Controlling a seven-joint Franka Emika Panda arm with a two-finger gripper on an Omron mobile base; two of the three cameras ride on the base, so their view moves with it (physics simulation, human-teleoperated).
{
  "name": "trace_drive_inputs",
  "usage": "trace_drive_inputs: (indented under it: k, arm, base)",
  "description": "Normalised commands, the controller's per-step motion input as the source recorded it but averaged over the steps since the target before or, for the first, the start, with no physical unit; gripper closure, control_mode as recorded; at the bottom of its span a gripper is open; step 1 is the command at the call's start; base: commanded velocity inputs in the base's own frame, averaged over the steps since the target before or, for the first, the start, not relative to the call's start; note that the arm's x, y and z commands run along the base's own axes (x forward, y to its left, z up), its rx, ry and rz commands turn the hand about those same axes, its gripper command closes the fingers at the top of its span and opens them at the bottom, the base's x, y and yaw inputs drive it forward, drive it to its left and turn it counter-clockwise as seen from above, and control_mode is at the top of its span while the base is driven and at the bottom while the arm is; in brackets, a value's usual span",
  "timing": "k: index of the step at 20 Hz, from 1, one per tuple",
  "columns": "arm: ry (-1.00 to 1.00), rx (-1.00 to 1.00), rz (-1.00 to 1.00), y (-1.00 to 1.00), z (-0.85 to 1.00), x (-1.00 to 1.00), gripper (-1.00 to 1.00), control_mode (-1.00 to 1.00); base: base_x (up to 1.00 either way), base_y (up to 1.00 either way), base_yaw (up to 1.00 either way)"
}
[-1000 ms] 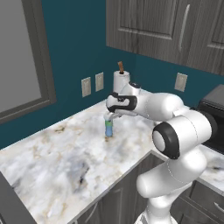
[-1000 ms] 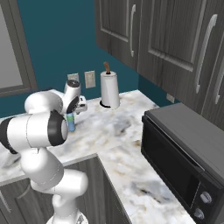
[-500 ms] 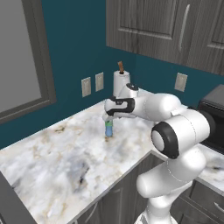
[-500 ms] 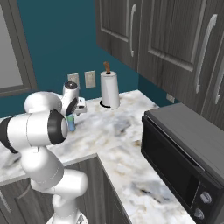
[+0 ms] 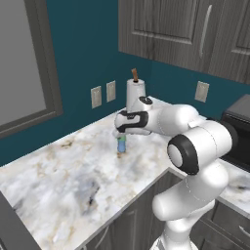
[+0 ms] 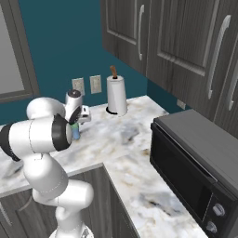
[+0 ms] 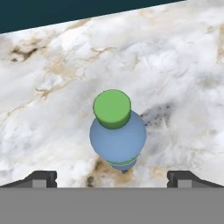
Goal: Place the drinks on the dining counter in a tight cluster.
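**Q:** Gripper first, please; how does it stand?

**A:** Gripper [image 7: 112,177] hangs straight above a small bottle [image 7: 117,135], jaws spread wide and closed on nothing; from the hand camera the two dark fingertips [image 7: 41,178] sit far apart at either side, with the bottle between and beyond them; from the left base camera the gripper [image 5: 120,135] sits just over the bottle [image 5: 121,145], and I cannot tell whether it touches the cap

**Q:** What does the bottle look like, and where is it?

**A:** Pale blue body, green cap in these pictures; upright on a veined marble worktop [image 5: 63,180] that runs along a teal wall [image 5: 83,44]; a paper towel roll [image 6: 116,95] stands near it toward the corner, and a dark microwave [image 6: 195,169] sits well apart on the other leg of the worktop

**Q:** So how far along is the task?

**A:** Early, by my reading; this drink is not yet grasped, and it stands on a wall-side worktop, not an island; still left: close on it, lift, carry it to the dining counter, and set it close beside the other drinks
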Motion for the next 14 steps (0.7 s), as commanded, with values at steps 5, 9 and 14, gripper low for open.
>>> trace_drive_inputs:
  k: [5,9,14]
  arm:
    - [0.0,0.0,0.0,0.14,0.0,0.0,-1.0,-1.0]
    - [0.0,0.0,0.0,-0.01,0.0,0.04,-1.0,-1.0]
    - [0.0,0.0,0.0,-0.08,0.0,0.07,-1.0,-1.0]
  base:
    - [0.0,0.0,0.0]
    - [0.0,0.0,0.0]
    - [0.0,0.0,0.0]
